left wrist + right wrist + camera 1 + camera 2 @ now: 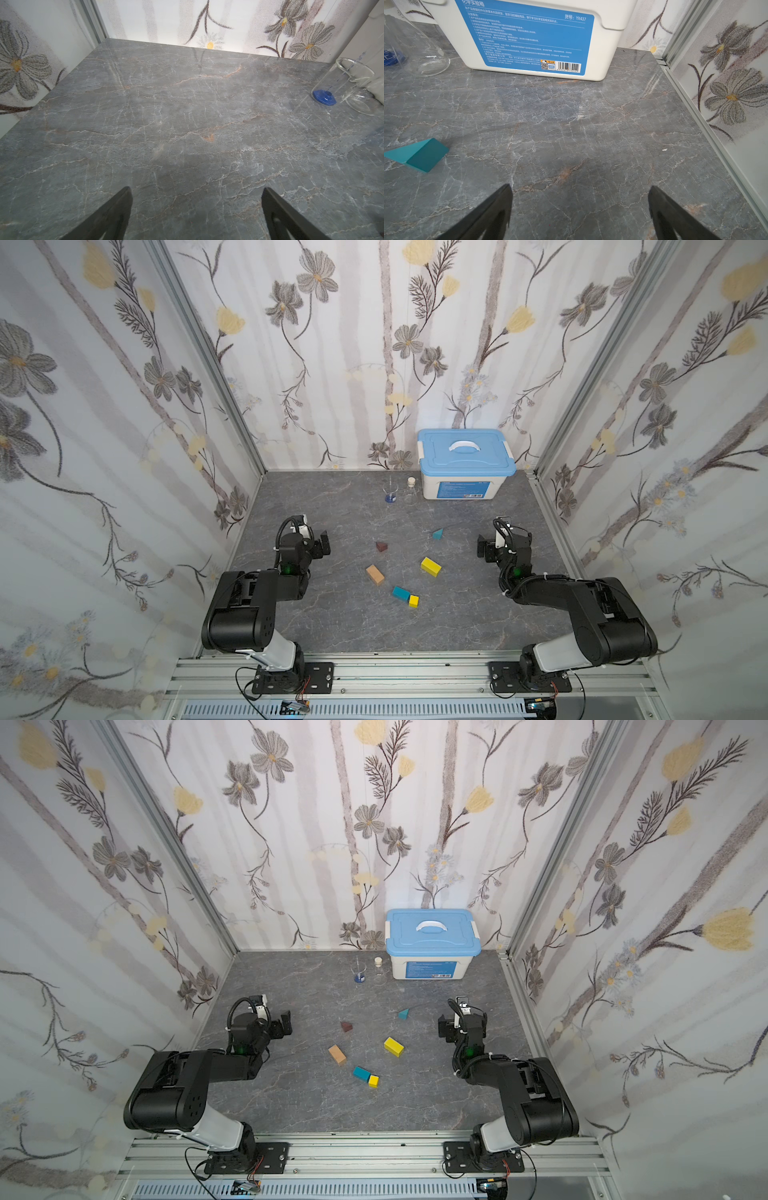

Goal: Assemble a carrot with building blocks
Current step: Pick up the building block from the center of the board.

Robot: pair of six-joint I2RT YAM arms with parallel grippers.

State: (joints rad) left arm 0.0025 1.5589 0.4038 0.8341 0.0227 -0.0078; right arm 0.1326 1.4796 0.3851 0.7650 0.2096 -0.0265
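One grey marble-look tabletop (340,626) carries everything; my landmark is the white plastic box w/ blue lid (465,466) at the back. Left gripper (196,187) hangs well left of the box & right gripper (580,185) in front of it, both w/ jaws spread wide, nothing held. Just beside the box's left: a clear glass beaker (390,494) & a stoppered glass flask (410,494), so I'd steer clear there. No carrot exists yet; I judge we're at step one, fetching a first block.

Doing it well, IMO: body first, biggest down. Yellow rectangular brick (430,566) sits straight out in front of the box; tan brick (375,574) further out & left of it; teal brick (401,593) furthest out. All lie skewed, so I'd turn the wrist to square the jaws across a brick's long sides before closing. Leaves next: maroon wedge (381,546) left of the box line, teal wedge (417,154) nearest the box; grip the flat ends, sloped faces prob slip. Smallest, the yellow cube (413,600), sits at the teal brick's end, touching or nearly, can't tell, so lifting that brick may drag it.

Vs jaws: all six blocks lie between the two grippers, well apart from both. Teal wedge is near the right jaws but off to one side, not between them; left wrist cam shows no block.
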